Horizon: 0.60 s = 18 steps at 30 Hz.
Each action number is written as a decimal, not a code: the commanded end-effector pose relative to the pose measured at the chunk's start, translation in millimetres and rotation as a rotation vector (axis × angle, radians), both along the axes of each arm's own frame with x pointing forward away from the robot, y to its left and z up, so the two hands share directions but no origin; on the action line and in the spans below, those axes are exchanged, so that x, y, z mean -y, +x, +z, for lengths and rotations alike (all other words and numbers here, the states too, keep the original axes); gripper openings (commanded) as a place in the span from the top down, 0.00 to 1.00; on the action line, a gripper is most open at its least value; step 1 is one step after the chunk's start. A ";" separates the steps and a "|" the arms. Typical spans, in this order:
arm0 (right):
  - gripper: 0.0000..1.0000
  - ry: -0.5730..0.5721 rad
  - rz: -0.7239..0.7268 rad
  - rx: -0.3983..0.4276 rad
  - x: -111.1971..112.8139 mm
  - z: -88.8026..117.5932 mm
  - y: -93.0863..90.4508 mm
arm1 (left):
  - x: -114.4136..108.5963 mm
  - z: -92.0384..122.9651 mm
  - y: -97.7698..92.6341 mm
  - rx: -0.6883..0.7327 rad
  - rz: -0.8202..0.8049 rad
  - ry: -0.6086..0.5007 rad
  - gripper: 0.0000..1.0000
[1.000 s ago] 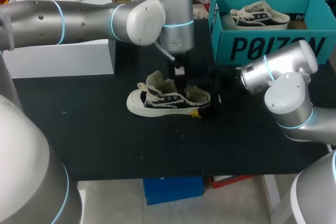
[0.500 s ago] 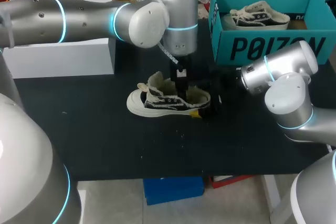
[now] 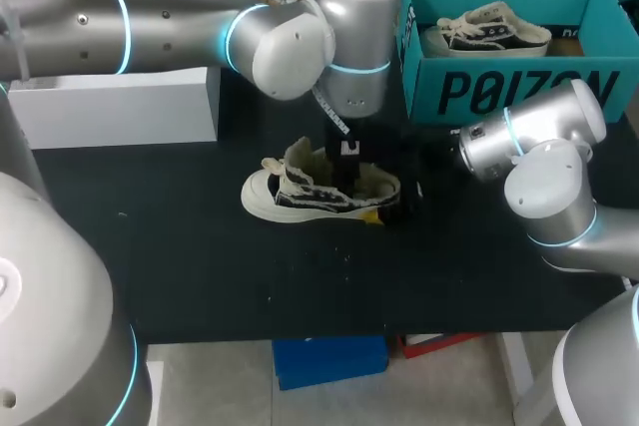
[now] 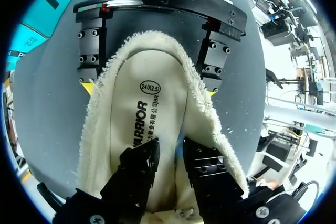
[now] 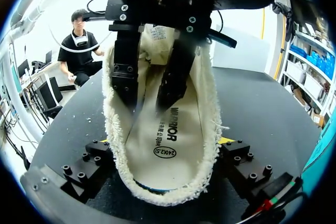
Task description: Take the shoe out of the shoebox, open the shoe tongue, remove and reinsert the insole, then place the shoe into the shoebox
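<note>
A black and cream shoe [image 3: 315, 192] with a fleece lining lies on the black table [image 3: 200, 266], toe to the left. Its cream insole [image 4: 152, 114] lies flat inside. My left gripper [image 3: 347, 161] reaches down into the shoe's mouth. Its black fingers [image 4: 139, 169] stand a little apart on the insole, open, with nothing between them. My right gripper [image 5: 165, 142] is at the heel, one finger on each side of the fleece collar, and is shut on the shoe. In the right wrist view the left gripper [image 5: 149, 103] comes down onto the insole [image 5: 168, 145].
The teal shoebox [image 3: 519, 92] stands at the back right with a second shoe [image 3: 489, 32] inside it. A white box [image 3: 120, 107] sits at the back left. Bare table lies in front of the shoe.
My left arm has shifted right and its gripper has sunk deeper into the shoe, its fingers parting from shut. The right arm and the shoe have stayed put.
</note>
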State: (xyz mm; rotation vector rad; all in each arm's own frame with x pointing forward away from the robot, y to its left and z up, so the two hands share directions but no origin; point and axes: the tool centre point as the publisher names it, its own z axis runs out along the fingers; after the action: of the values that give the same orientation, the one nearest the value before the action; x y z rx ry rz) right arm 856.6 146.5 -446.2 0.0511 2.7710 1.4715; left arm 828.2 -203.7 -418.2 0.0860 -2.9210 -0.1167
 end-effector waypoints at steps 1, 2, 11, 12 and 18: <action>1.00 -0.010 -0.001 -0.003 -2.1 1.1 2.9 | -3.8 -35.2 -10.1 0.018 -0.005 0.021 0.67; 1.00 -0.010 -0.001 -0.003 -2.1 1.1 2.9 | -6.0 -37.3 -9.1 0.019 -0.004 0.023 0.67; 1.00 -0.010 -0.001 -0.003 -2.1 1.1 2.9 | -15.6 -49.9 -4.1 0.075 -0.027 0.067 0.67; 1.00 -0.010 -0.001 -0.003 -2.1 1.1 2.9 | -16.1 -51.2 -3.6 0.082 -0.031 0.072 0.66; 1.00 -0.010 -0.001 -0.003 -2.1 1.1 2.9 | -21.3 -57.6 2.3 0.120 -0.045 0.087 0.66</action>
State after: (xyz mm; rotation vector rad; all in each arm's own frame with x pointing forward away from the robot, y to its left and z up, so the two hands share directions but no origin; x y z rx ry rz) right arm 857.4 147.4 -445.9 0.0530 2.7752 1.4656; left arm 838.7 -190.1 -419.8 0.0474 -3.0295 -0.2556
